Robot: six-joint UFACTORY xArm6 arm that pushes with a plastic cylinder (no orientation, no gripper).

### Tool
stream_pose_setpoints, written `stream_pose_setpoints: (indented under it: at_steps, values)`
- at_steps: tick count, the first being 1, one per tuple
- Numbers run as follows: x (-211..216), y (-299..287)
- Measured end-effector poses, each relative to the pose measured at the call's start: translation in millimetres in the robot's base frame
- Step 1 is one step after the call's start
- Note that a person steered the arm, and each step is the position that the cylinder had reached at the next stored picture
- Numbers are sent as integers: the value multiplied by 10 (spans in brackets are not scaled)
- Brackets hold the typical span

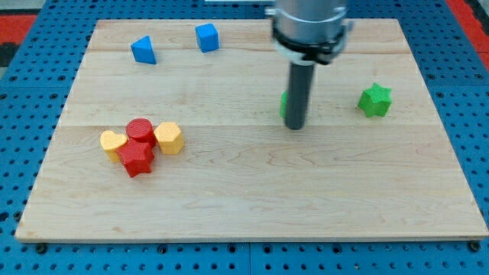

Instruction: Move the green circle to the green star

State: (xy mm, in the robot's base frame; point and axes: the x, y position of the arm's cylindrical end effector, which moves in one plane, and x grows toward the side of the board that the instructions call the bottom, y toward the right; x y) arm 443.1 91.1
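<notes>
The green circle [283, 105] is mostly hidden behind my rod; only a green sliver shows at the rod's left edge, right of the board's centre. My tip [295, 126] rests on the board just in front of it, at its lower right. The green star [375, 100] lies to the view's right of the rod, about a hundred pixels away, on the same level.
A blue triangle-like block [143, 50] and a blue cube [207, 37] sit at the top left. A cluster at the left holds a yellow heart [113, 143], a red cylinder [140, 130], a red star [137, 158] and a yellow hexagon [168, 138]. The wooden board [252, 198] lies on a blue pegboard.
</notes>
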Motion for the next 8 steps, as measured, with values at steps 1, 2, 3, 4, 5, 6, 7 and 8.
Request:
stream_pose_setpoints:
  at_steps: [1, 2, 3, 4, 5, 6, 7, 8]
  values:
    - [-41, -527]
    - [-121, -1069]
    - [-276, -422]
    - [-276, 74]
    - [-391, -79]
    - [-442, -5]
    - [-438, 321]
    - [-434, 363]
